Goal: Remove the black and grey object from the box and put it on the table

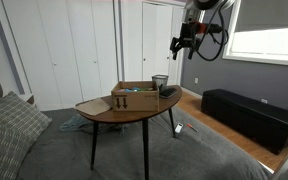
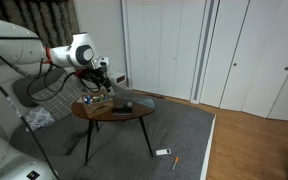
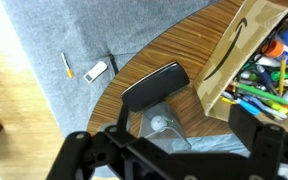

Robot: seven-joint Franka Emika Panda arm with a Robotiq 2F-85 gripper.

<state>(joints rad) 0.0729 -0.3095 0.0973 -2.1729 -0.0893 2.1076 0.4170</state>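
Observation:
The brown cardboard box (image 3: 246,50) stands on the oval wooden table (image 3: 174,45) and holds several coloured pens. It shows in both exterior views (image 1: 134,97) (image 2: 96,100). The black and grey object (image 3: 156,85) lies flat on the tabletop beside the box, outside it; in an exterior view it is a dark shape (image 2: 124,105). My gripper (image 3: 179,132) is open and empty. It hangs well above the table, over the object and a glass, in both exterior views (image 1: 183,44) (image 2: 99,74).
A clear glass (image 3: 156,125) with a white ball in it stands on the table near the object, and shows in an exterior view (image 1: 160,82). A small white item (image 3: 96,70) and an orange pen (image 3: 67,65) lie on the grey carpet. A long black bench (image 1: 249,115) stands by the wall.

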